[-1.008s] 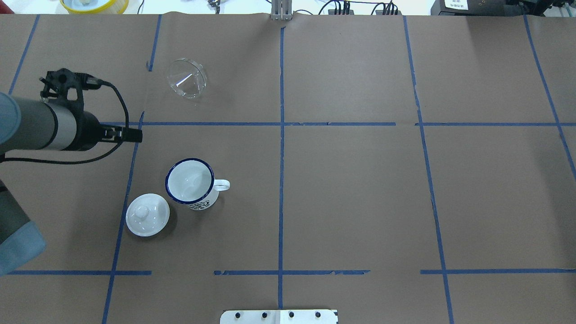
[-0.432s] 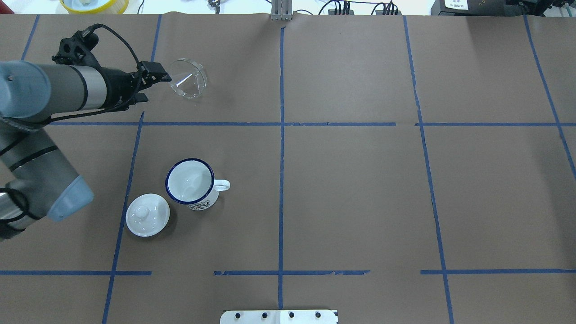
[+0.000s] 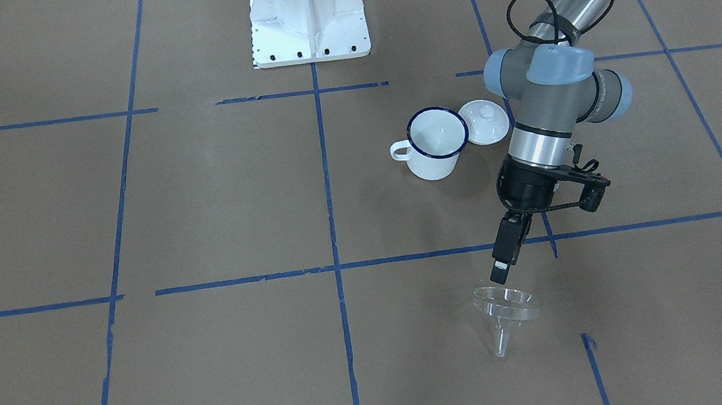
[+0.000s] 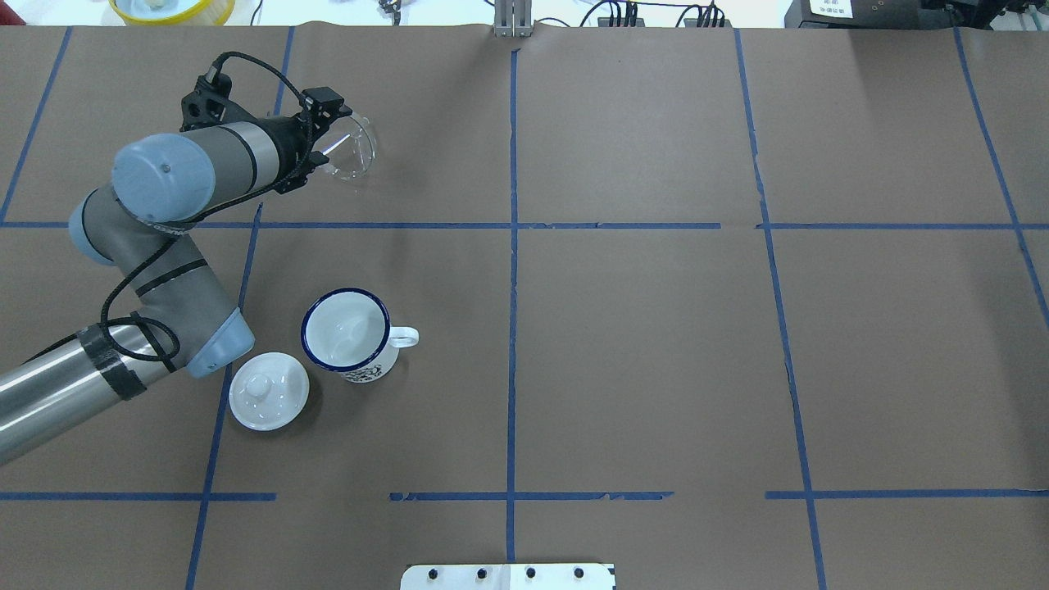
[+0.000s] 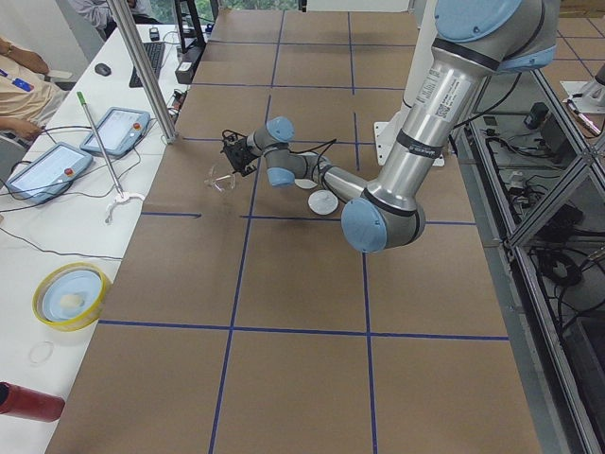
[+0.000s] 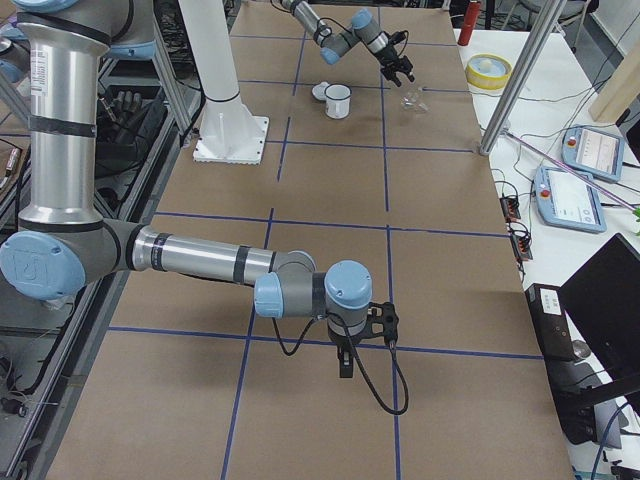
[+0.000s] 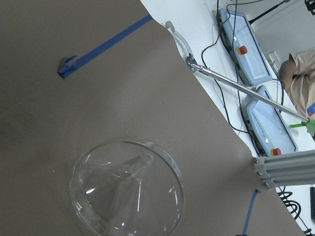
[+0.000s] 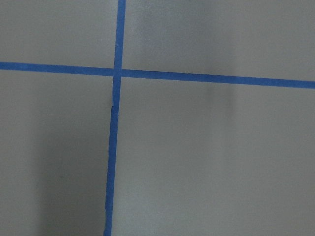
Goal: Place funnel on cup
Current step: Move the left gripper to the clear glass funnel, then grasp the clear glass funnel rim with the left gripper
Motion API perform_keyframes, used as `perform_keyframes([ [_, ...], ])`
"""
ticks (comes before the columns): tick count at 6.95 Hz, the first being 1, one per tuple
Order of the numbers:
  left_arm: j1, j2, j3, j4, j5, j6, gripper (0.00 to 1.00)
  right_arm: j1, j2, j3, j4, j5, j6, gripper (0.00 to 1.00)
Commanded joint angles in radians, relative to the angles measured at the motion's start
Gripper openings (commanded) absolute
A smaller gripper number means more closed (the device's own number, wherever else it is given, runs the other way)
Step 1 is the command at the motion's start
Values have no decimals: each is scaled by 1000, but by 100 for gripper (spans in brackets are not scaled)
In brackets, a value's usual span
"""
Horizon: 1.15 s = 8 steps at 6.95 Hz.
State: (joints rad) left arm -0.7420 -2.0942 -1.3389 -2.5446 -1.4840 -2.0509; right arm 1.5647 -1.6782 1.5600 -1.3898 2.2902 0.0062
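The clear funnel (image 4: 346, 147) lies tilted on the brown paper at the far left, its spout pointing away from the robot (image 3: 505, 311). It fills the lower part of the left wrist view (image 7: 127, 191). My left gripper (image 4: 322, 141) hangs just above the funnel's near rim (image 3: 499, 273); its fingers stand apart, open and empty. The white cup with a blue rim (image 4: 347, 332) stands upright nearer the robot base (image 3: 436, 143), handle to the right. My right gripper (image 6: 345, 362) is low over bare paper far from both; it is open and empty.
A white domed lid with a knob (image 4: 269, 391) lies beside the cup on its left (image 3: 485, 121). The robot's base plate (image 3: 309, 30) is at the near middle edge. A metal post (image 4: 512, 20) and a yellow bowl (image 4: 172, 8) stand beyond the far edge.
My left arm has swung from the left side out to the far left, bringing the gripper to the funnel's rim. Funnel, cup and lid have not moved.
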Motion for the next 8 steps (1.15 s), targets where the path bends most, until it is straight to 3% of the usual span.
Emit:
perform_keyframes([
  [1, 6, -92, 145, -45, 48, -57, 87, 0, 0, 0, 0, 0, 0, 100],
  [3, -2, -92, 150, -46, 48, -57, 60, 0, 0, 0, 0, 0, 0, 100],
  [4, -16, -90, 152, -46, 48, -55, 52, 0, 0, 0, 0, 0, 0, 100],
  [8, -36, -87, 178, -48, 50, -54, 46, 0, 0, 0, 0, 0, 0, 100],
])
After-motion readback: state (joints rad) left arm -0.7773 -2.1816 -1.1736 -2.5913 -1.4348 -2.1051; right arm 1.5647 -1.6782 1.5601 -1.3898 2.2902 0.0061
